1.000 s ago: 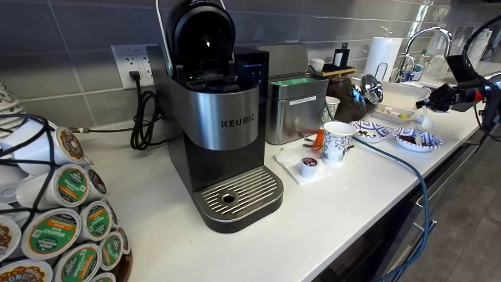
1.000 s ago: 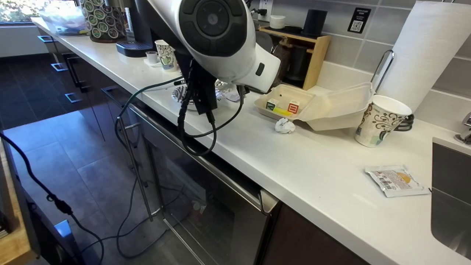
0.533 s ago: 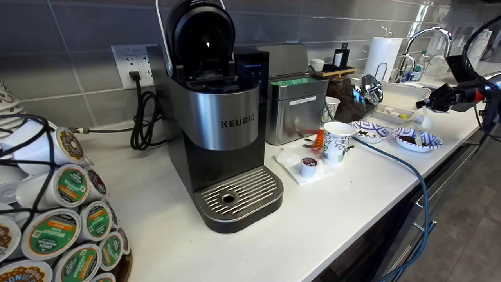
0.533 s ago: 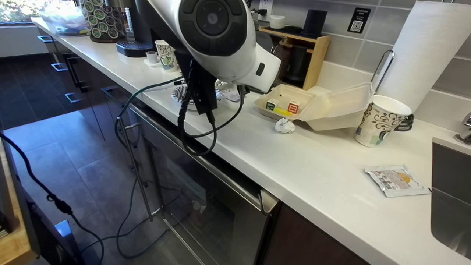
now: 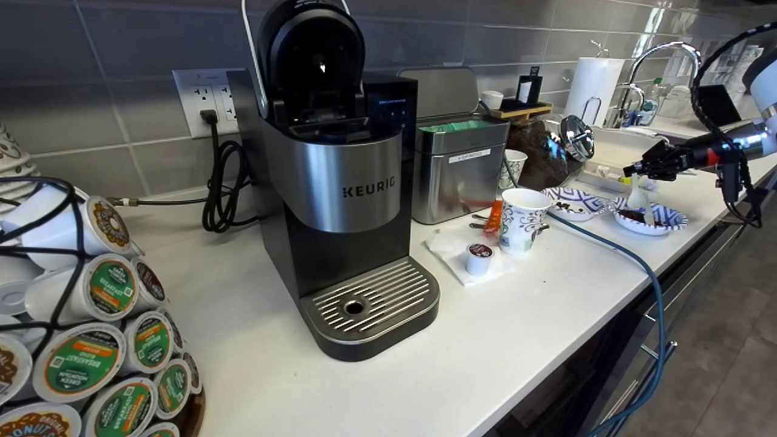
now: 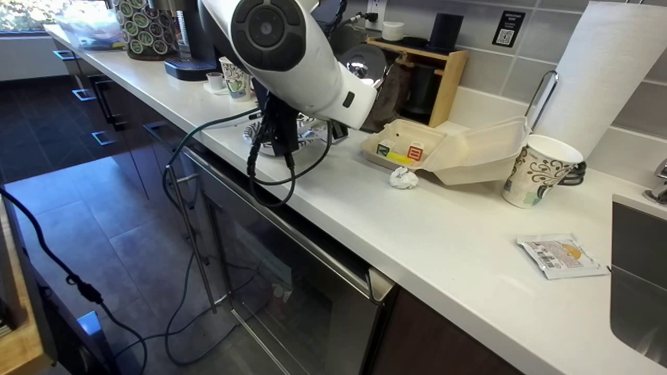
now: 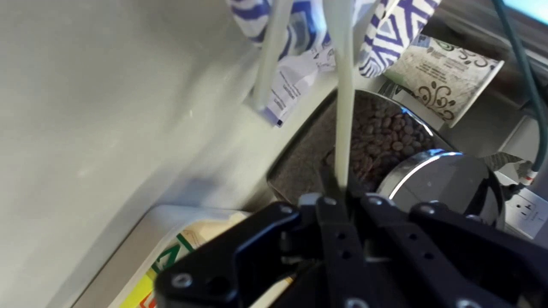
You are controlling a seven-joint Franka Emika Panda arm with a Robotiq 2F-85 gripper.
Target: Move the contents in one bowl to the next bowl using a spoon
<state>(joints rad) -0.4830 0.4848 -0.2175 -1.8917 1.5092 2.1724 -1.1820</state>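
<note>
Gray tiled wall (image 5: pixel 449 36) behind white counter (image 6: pixel 443 234), dark cabinets (image 6: pixel 443 333), bright window (image 6: pixel 41 14).

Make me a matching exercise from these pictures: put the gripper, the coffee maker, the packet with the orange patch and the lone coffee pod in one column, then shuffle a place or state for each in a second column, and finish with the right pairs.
Column one
1. Gripper
2. Coffee maker
3. Packet with the orange patch
4. Lone coffee pod

Column two
A. on a white napkin
B. next to the sink
C. closed on a spoon
D. open at the top

Right pairs: 1-C, 2-D, 3-B, 4-A.
</note>
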